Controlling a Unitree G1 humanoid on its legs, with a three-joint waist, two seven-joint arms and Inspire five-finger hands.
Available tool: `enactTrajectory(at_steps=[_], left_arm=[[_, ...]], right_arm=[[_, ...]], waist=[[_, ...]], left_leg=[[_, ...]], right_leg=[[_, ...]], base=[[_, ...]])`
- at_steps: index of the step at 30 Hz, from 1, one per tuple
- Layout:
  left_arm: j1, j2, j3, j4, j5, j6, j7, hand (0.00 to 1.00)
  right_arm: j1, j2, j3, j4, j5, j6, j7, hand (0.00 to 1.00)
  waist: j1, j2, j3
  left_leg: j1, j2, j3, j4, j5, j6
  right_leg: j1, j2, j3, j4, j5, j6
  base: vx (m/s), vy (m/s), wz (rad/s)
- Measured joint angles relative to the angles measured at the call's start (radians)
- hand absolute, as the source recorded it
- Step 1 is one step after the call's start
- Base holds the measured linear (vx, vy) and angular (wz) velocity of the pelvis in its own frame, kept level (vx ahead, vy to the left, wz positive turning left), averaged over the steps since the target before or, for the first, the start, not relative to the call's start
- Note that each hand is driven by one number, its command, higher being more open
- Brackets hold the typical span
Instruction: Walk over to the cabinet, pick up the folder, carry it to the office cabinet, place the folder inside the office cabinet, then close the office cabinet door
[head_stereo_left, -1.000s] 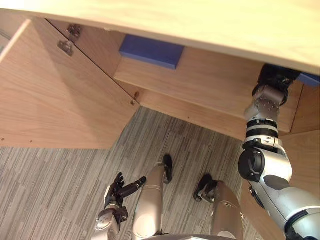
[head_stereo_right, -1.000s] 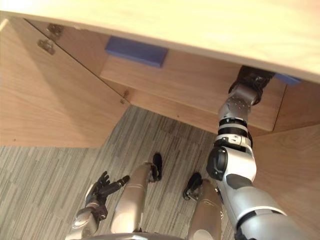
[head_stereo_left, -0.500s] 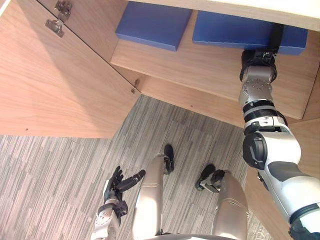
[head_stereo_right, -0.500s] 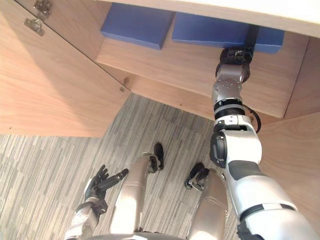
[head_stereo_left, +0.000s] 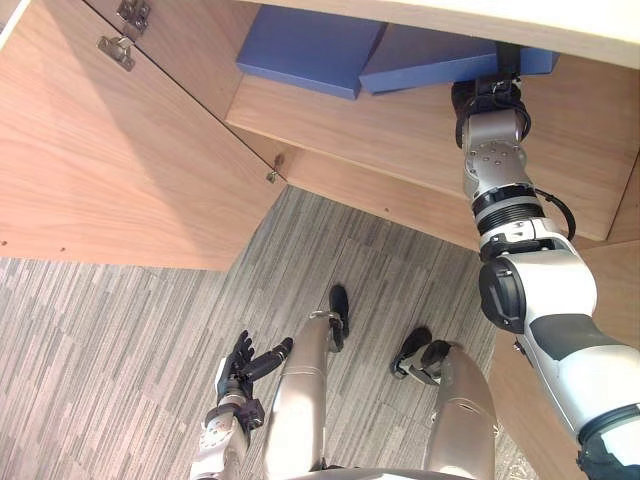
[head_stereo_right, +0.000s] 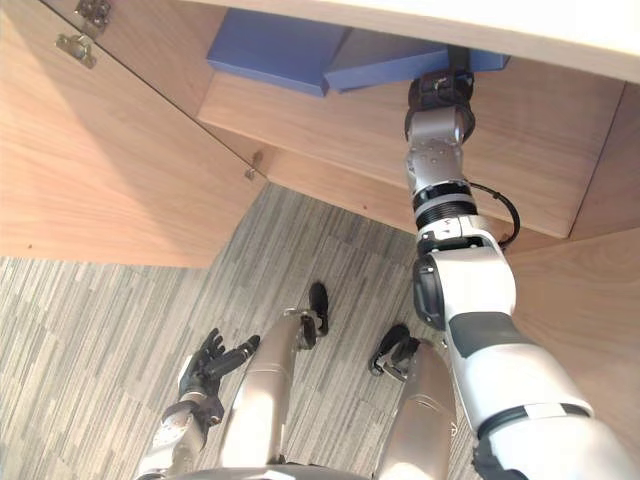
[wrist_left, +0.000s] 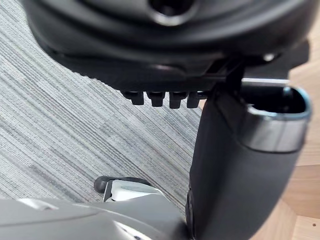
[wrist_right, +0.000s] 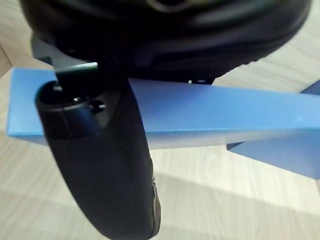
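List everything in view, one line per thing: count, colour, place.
held folder: one, blue, on the cabinet shelf, tilted, one corner overlapping the second folder
second folder: one, blue, lying on the same shelf, to the left
cabinet: one, light wood, open, in front of the robot
door: one, light wood, swung open at the left
hinges: two, silver, on the door's inner face
carpet: one, grey striped, covering the floor
right hand: one, dark, reaching into the cabinet, thumb pinching the held folder
left hand: one, dark, fingers relaxed, hanging low over the carpet
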Motion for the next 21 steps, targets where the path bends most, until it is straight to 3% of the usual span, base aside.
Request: enactTrajectory(at_steps=[5, 8, 14, 18, 21], left_arm=[[-0.002, 0.001, 0.0, 0.016, 0.0, 0.005, 0.014, 1.0], [-0.004, 0.003, -0.001, 0.027, 0.0, 0.005, 0.014, 1.0], [-0.01, 0.03, -0.002, 0.052, 0.001, 0.005, -0.009, 1.0], [-0.01, 0.037, -0.001, 0.056, 0.002, 0.005, -0.03, 1.0], [-0.009, 0.045, -0.002, 0.061, 0.01, 0.006, -0.044, 1.0]], right_arm=[[0.001, 0.063, 0.06, 0.074, 0.0, 0.004, 0.0, 1.0], [0.011, 0.074, 0.147, 0.12, -0.035, 0.066, 0.013, 1.0], [0.127, 0.056, 0.302, 0.2, -0.345, 0.239, 0.159, 1.0], [0.19, 0.006, 0.336, 0.22, -0.497, 0.269, 0.229, 1.0], [0.233, -0.027, 0.34, 0.219, -0.719, 0.279, 0.295, 1.0]], waist=[[-0.004, -0.016, 0.0], [-0.005, -0.03, -0.007], [-0.011, -0.079, -0.029], [-0.012, -0.089, -0.034], [-0.015, -0.096, -0.038]], left_leg=[[0.049, 0.006, 0.011, -0.042, 0.005, -0.005], [0.069, 0.009, 0.019, -0.064, 0.005, -0.005], [0.096, 0.005, 0.027, -0.09, 0.005, -0.005], [0.1, 0.004, 0.034, -0.09, 0.003, -0.002], [0.106, 0.004, 0.042, -0.095, 0.003, -0.001]], right_leg=[[0.042, 0.02, -0.001, -0.054, 0.016, 0.008], [0.06, 0.029, -0.001, -0.085, 0.028, 0.014], [0.089, 0.033, -0.001, -0.123, 0.037, 0.025], [0.091, 0.033, 0.004, -0.126, 0.043, 0.025], [0.091, 0.032, 0.011, -0.125, 0.044, 0.025]], base=[[0.09, 0.012, -0.06], [0.1, 0.043, -0.07], [0.08, 0.05, -0.01], [0.03, 0.048, -0.04], [0.0, 0.03, -0.06]])
